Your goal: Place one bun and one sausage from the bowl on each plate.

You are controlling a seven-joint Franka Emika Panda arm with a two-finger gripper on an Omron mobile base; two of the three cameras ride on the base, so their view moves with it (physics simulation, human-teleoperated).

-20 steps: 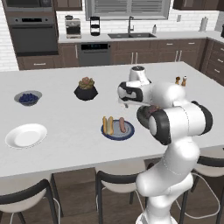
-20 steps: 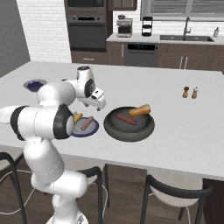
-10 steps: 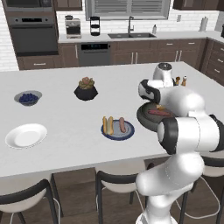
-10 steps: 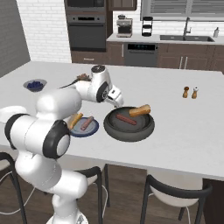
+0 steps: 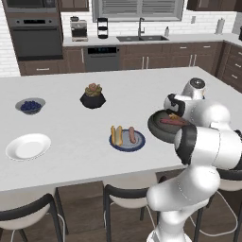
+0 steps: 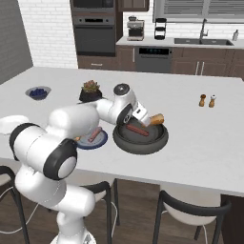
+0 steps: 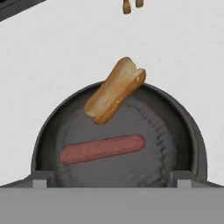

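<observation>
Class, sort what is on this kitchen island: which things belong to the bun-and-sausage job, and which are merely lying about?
Job: wide dark grey bowl, tan bun, red sausage, blue-rimmed grey plate, plain white plate.
Lying about: small bowl of blueberries, black succulent pot, salt and pepper shakers.

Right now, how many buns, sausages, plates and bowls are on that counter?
Buns: 2, one in the big bowl, one on the blue plate
Sausages: 2
Plates: 2
Bowls: 2
Total: 8

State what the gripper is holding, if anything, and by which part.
Nothing. The gripper hangs empty over the bowl, where the bun and sausage lie untouched.
</observation>
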